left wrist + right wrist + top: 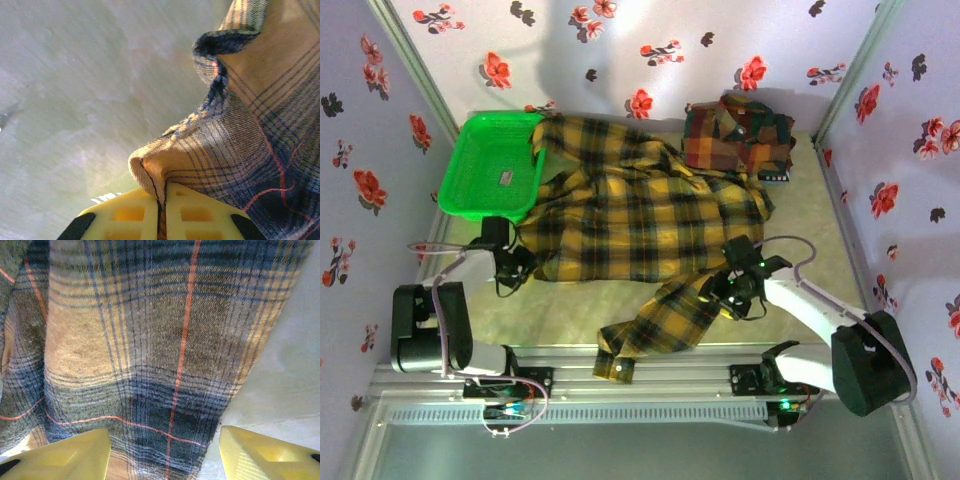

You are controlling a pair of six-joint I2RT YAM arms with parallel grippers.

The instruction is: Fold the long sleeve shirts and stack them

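While the left gripper [161, 200] is clamped tight on an edge fold of the mustard-yellow plaid shirt [640, 210], the right gripper [162, 440] hangs w/ fingers apart, straddling that shirt's sleeve [660, 325] near the table [810, 260] front. Shirt lies spread across mid-table, upper left corner over the green basket [460, 170] rim. Basket's label [507, 178]: too small to read. Red/orange/green plaid shirt [740, 132] sits folded, back right.

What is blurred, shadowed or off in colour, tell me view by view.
Top external: even light, soft shadow on the back wall. Left wrist: table soft, yellow shirt looks washed tan. Right wrist: weave crisp, right claw out of focus.
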